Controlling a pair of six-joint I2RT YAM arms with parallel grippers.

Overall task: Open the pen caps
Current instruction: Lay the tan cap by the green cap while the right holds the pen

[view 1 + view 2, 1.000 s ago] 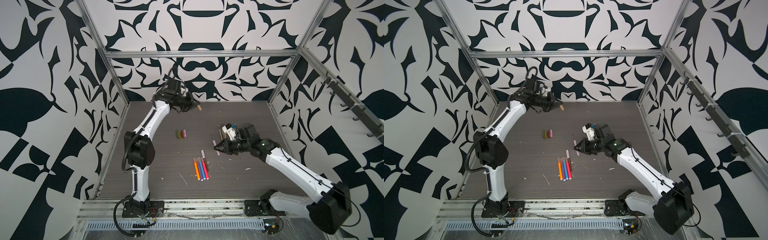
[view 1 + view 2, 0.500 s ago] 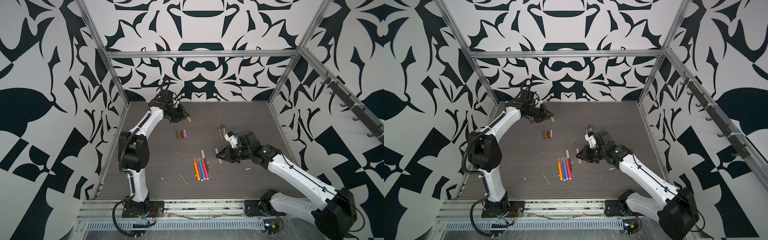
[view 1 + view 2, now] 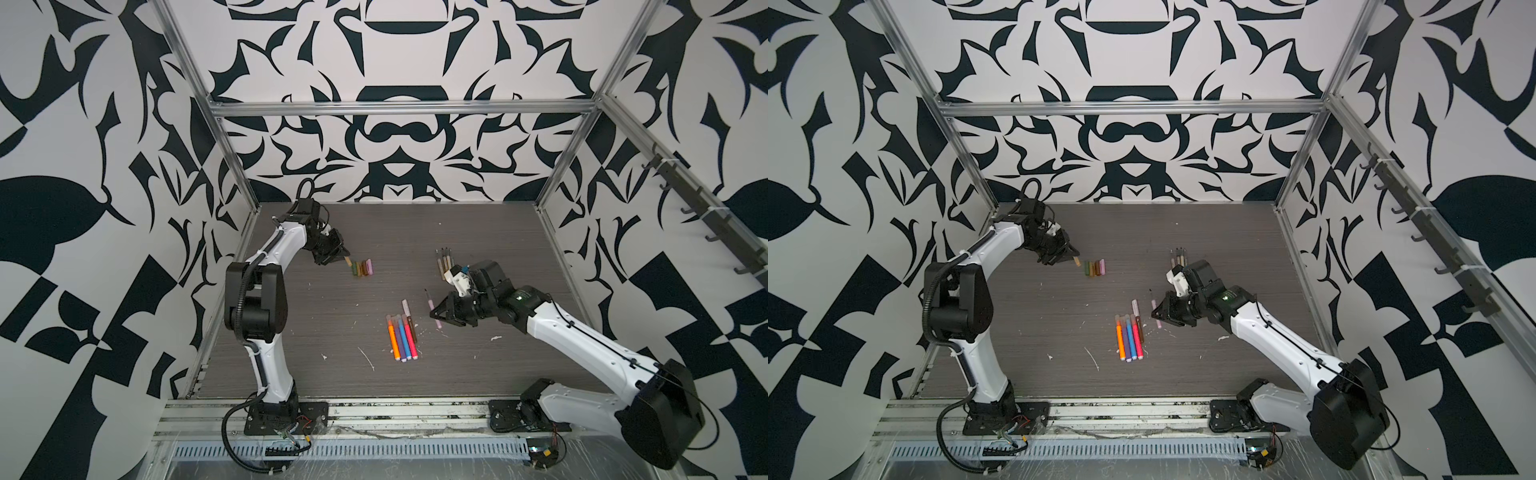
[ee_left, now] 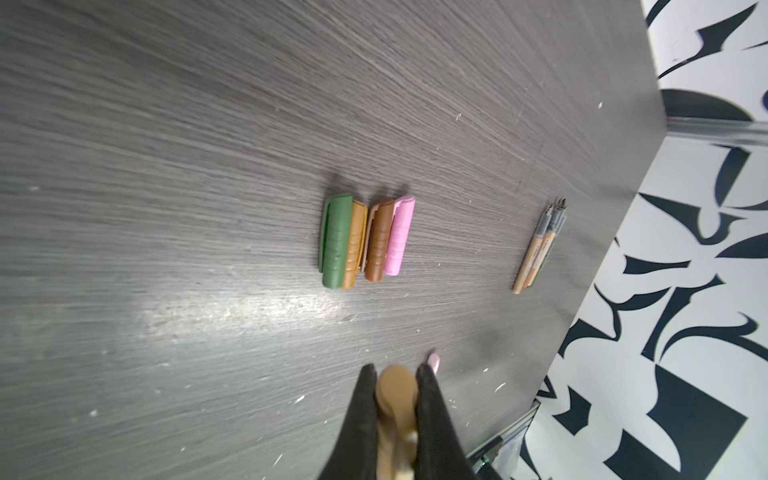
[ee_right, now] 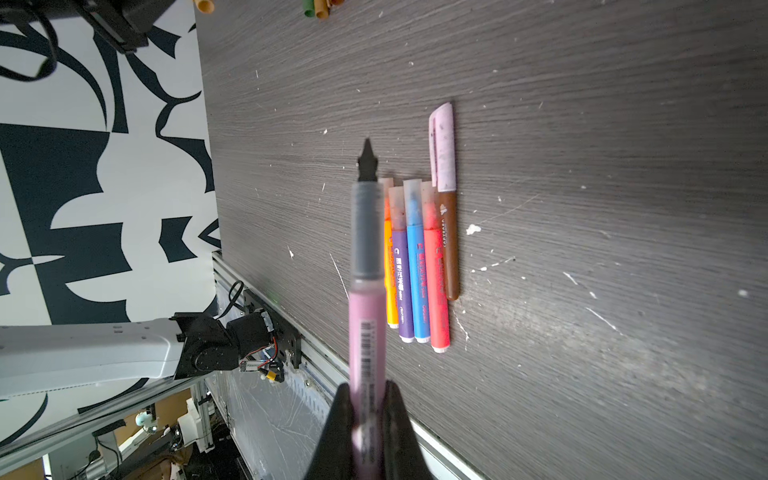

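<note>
Currently a tan cap (image 4: 397,395) is pinched by the left tool (image 4: 397,367) (near the cap row (image 4: 365,241)), a pink pen (image 5: 368,332) by the right tool (image 5: 366,386).

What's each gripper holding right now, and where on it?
Left gripper: short tan plastic pen cap, pinched across its sides, one end poking out. Right gripper: uncapped pink felt-tip pen, pinched on the rear barrel by the barcode, black tip free.

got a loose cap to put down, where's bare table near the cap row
Bare table between the row of caps and the thin pens, and behind both to the back wall. Between the coloured markers and the left arm. Crowded between those markers and the right claw.
</note>
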